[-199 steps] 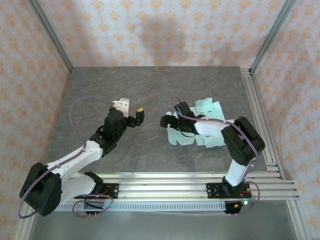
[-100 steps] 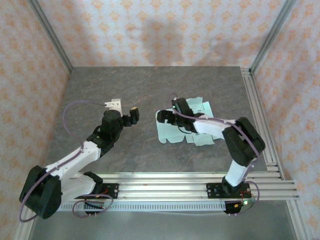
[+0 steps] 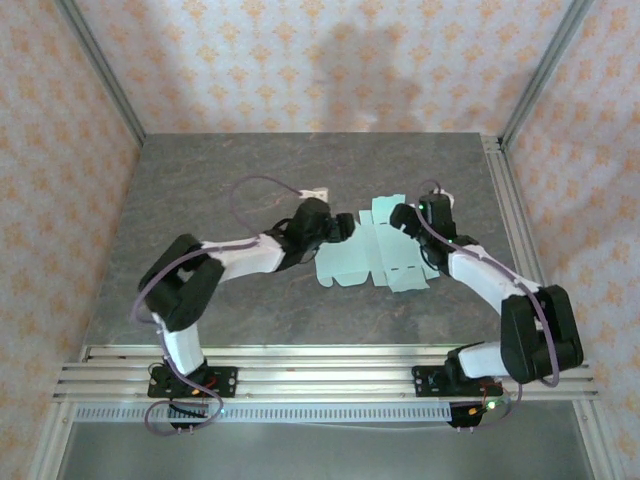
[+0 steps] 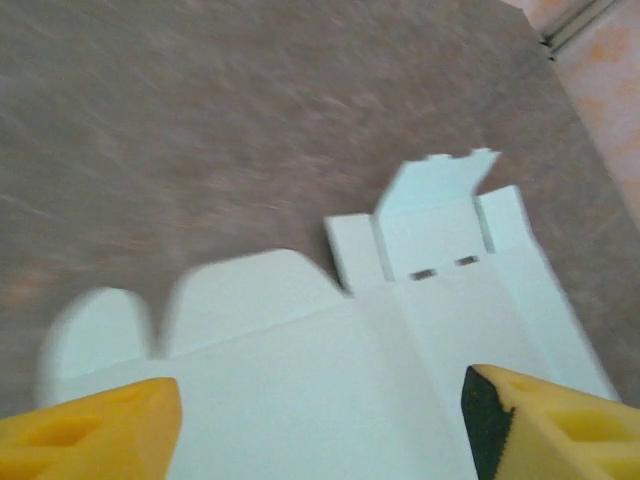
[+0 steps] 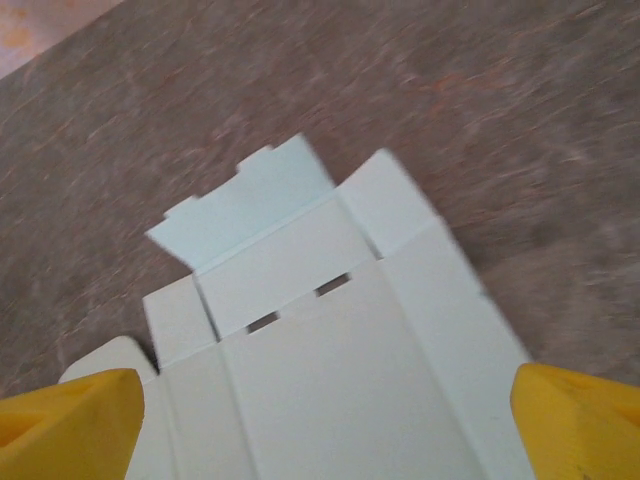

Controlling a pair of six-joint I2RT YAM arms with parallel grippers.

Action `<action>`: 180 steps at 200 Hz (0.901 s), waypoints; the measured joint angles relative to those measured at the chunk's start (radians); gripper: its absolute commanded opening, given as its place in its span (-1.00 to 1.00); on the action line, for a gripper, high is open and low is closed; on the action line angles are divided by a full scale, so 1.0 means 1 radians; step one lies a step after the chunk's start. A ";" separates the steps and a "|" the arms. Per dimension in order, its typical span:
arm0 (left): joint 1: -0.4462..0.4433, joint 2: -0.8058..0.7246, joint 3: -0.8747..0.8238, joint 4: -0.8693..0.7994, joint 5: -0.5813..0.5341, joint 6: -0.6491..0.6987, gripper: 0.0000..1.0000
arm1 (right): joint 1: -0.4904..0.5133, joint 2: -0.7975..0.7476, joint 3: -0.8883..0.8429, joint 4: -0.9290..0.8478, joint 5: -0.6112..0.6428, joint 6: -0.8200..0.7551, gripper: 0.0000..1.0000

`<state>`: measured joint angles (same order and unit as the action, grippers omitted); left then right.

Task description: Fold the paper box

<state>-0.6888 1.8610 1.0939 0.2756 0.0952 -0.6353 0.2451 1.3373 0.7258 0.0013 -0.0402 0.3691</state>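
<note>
While the paper box (image 3: 372, 258), a pale mint-green flat card cutout, lies unfolded on the grey stone-patterned table (image 3: 230, 180) between the spread-jawed left gripper (image 3: 347, 226) and the wider-spread right gripper (image 3: 401, 216), best pin one panel and fold squarely along its crease
</note>
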 measured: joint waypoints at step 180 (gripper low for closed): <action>0.159 0.066 -0.024 -0.157 0.283 -0.042 0.08 | -0.039 0.158 -0.001 0.083 -0.322 -0.083 0.54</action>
<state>-0.5293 1.9266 1.0695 0.1184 0.3779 -0.6777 0.2058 1.4956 0.7250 0.0845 -0.3626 0.2863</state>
